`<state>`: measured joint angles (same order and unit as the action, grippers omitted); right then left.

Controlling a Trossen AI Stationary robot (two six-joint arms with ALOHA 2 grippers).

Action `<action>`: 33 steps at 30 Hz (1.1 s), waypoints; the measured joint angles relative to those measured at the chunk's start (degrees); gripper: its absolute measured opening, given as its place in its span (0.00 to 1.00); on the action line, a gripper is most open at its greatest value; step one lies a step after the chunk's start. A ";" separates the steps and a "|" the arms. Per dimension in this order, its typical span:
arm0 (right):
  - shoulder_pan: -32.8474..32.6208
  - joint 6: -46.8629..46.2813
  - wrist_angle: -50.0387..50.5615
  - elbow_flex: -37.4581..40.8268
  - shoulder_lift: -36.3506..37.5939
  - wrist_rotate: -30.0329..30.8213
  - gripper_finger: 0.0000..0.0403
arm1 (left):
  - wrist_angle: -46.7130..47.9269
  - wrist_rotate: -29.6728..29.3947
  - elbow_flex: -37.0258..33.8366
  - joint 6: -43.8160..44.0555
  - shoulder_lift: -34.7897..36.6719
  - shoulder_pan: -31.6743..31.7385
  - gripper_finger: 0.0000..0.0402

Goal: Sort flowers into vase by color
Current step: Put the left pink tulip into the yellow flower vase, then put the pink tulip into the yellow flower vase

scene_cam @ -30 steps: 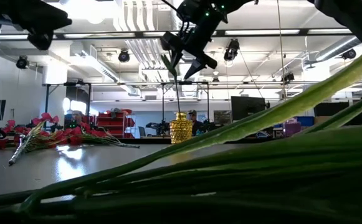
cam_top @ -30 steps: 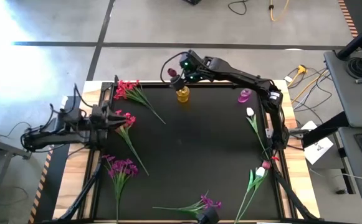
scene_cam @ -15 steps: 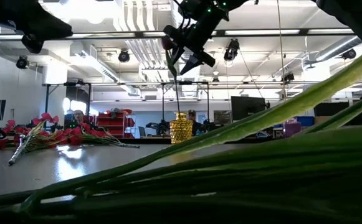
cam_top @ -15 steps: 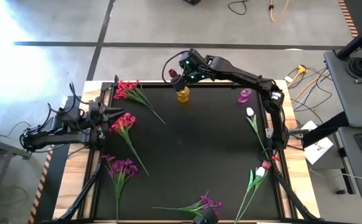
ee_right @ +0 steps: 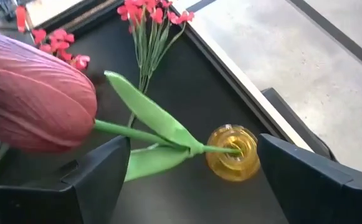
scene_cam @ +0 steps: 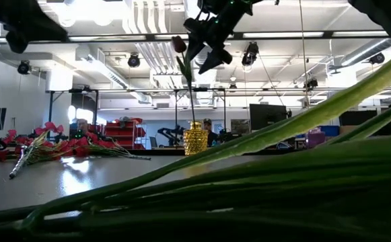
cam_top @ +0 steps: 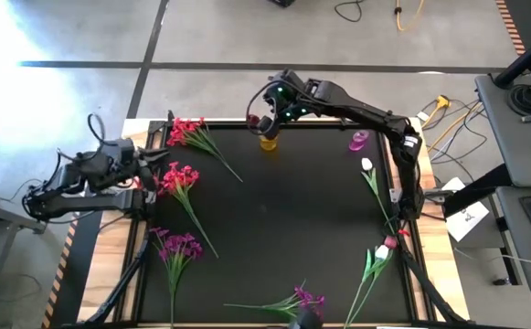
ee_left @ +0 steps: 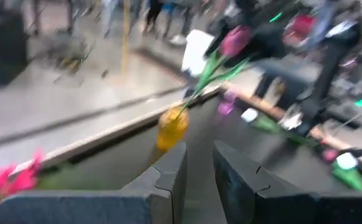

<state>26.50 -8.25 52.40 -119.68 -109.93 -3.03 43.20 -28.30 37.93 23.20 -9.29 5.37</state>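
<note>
One tulip (ee_right: 34,96) stands in the yellow vase (cam_top: 268,141).
At twelve o'clock I see my right gripper (cam_top: 267,123) spread wide, stem free.

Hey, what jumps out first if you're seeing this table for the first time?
The right gripper hangs open at the table's far edge, just above a small yellow vase with a magenta tulip bud on a stem standing in its mouth. The left gripper sits at the left edge beside a red-pink flower cluster, and more flowers lie around the black mat.
</note>
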 joint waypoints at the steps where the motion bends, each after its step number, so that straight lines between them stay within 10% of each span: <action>1: 0.00 0.28 0.94 0.00 0.44 -0.02 0.85 | 2.05 -0.24 0.47 1.38 -0.73 0.00 0.16; 23: -8.57 -20.94 34.36 7.89 9.76 8.10 0.81 | 14.30 9.73 0.07 14.03 -10.31 0.00 0.16; 33: -28.99 -57.73 34.15 24.99 17.84 4.38 0.81 | 6.51 26.69 -5.41 9.17 -8.23 0.00 0.16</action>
<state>-2.49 -65.98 86.56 -94.69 -92.09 1.35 49.72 -1.62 32.52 32.38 -17.52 5.37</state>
